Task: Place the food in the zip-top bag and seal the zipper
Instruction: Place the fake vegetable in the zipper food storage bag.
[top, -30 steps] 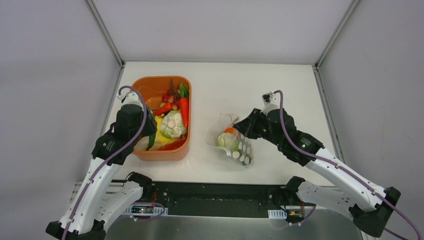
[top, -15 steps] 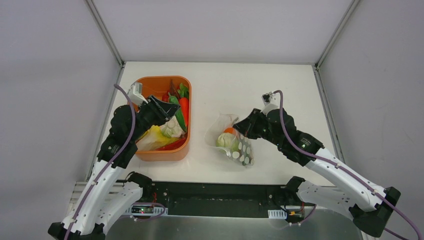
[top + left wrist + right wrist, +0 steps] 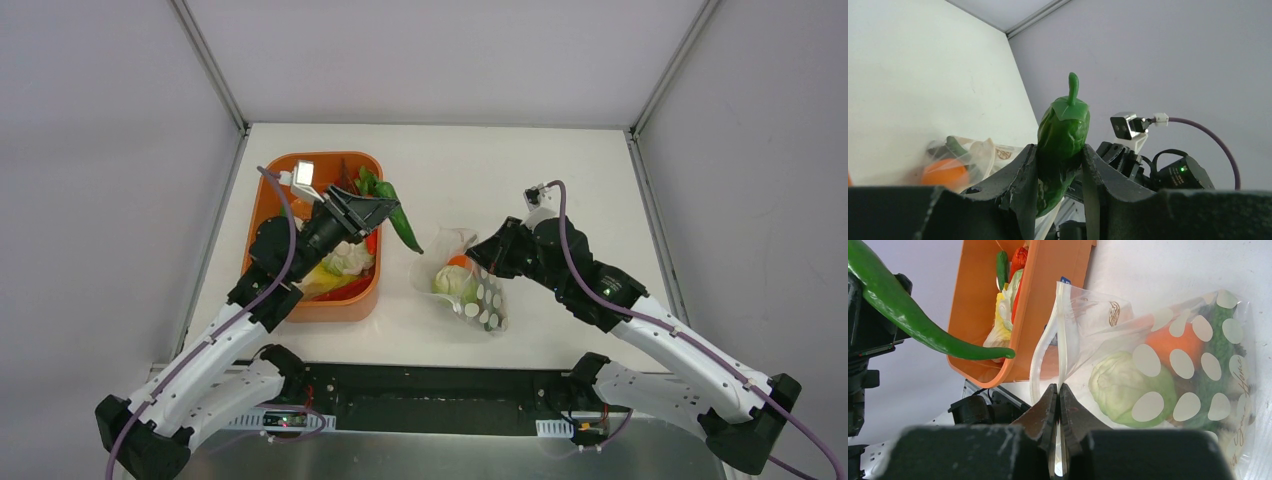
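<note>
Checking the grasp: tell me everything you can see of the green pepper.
The green pepper is long, curved, glossy like plastic, with a paler cap and stem and a pointed tip. The left gripper pinches it near the stem end. It hangs in the air between the orange tub and the bag, tip toward the bag, touching nothing else.

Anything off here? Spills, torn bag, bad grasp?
Nothing stands out. The left jaws hold the green chilli squarely, just past the orange tub's right rim; the right jaws pinch the zip-top bag's open mouth. No food lies loose on the table.
</note>
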Robot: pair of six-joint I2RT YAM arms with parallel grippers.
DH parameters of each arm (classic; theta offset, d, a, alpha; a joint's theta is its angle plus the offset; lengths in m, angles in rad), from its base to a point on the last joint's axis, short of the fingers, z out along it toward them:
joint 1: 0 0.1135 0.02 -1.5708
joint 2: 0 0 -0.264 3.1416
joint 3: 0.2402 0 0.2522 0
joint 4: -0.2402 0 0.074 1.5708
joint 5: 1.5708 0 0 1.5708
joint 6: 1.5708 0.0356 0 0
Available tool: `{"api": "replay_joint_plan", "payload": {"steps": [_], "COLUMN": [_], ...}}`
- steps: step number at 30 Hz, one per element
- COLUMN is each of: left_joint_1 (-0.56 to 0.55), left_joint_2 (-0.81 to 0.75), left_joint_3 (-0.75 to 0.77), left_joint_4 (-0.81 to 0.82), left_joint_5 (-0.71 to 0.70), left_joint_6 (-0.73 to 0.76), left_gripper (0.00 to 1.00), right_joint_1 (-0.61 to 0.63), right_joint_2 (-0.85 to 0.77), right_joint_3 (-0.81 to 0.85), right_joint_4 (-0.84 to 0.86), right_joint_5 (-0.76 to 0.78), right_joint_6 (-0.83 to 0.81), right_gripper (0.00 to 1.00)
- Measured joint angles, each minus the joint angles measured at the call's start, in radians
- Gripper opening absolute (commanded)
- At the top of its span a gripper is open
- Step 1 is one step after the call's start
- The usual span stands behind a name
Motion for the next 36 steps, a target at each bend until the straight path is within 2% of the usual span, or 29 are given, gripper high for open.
{"api": "replay_joint_plan", "payload": {"steps": [27, 36], "left_joint_1": [-0.314, -0.366], "left_joint_2": [0.286, 0.345], "left_joint_3": [-0.167, -0.168], "left_joint_4": [0.388, 0.396], "left_joint_5": [-0.302, -0.335], "left_joint_6": [-0.184, -0.240], "left_gripper": [0.14, 0.18], "right_joint_1": [0.000, 0.000], "right_joint_2": [-0.010, -0.012], "right_joint_3": [-0.011, -0.011], "right_joint_4": [0.004, 0.004], "right_joint_5": [0.005, 0.013], "right_joint_6": [0.002, 0.007], "right_gripper": [0.05, 0.05]}}
